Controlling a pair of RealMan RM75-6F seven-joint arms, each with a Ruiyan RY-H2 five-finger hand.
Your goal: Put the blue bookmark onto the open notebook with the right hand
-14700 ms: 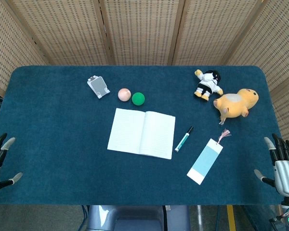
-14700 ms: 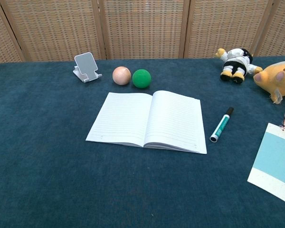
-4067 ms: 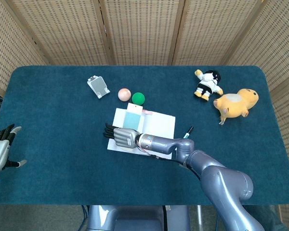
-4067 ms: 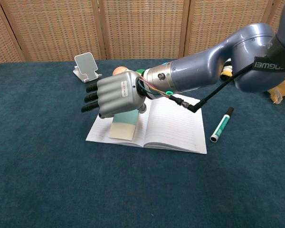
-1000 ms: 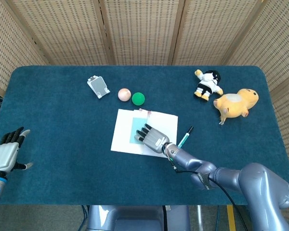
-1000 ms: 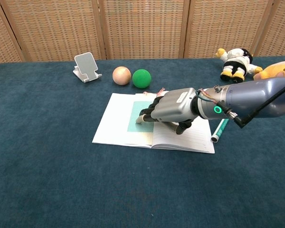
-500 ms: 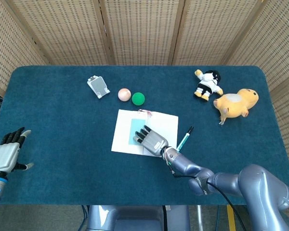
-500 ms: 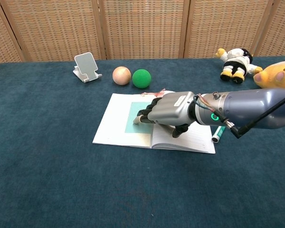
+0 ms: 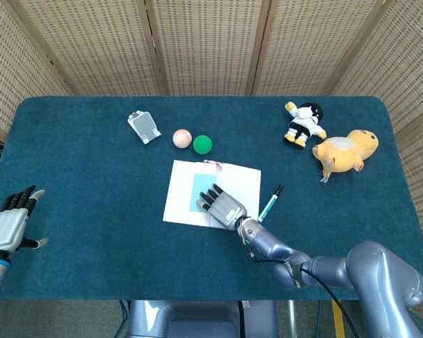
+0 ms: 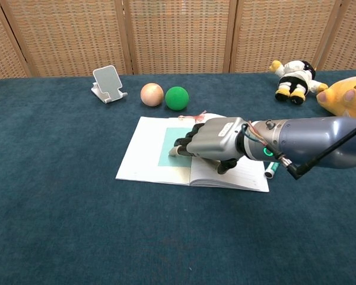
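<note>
The open notebook (image 9: 180, 198) (image 10: 139, 163) lies in the middle of the blue table. On its left page, flat and near the spine, rests the blue bookmark (image 9: 203, 182) (image 10: 169, 157), its pink tassel over the top edge. My right hand (image 9: 224, 205) (image 10: 216, 142) hovers low over the notebook's spine, palm down and holding nothing, with its fingertips over the bookmark's right edge. I cannot tell whether they touch it. My left hand (image 9: 7, 227) stays at the table's left edge with spread fingers and is seen only in the head view.
A teal marker (image 9: 270, 203) (image 10: 272, 169) lies right of the notebook, partly behind my right forearm. Behind the notebook sit a peach ball (image 10: 152, 94), a green ball (image 10: 177, 98) and a phone stand (image 10: 108, 83). A doll (image 10: 293, 73) and a yellow plush (image 10: 347, 98) occupy the far right.
The bookmark went from the table at right onto the notebook's left page. In the last second my right hand drew back slightly toward me; the bookmark slid slightly right.
</note>
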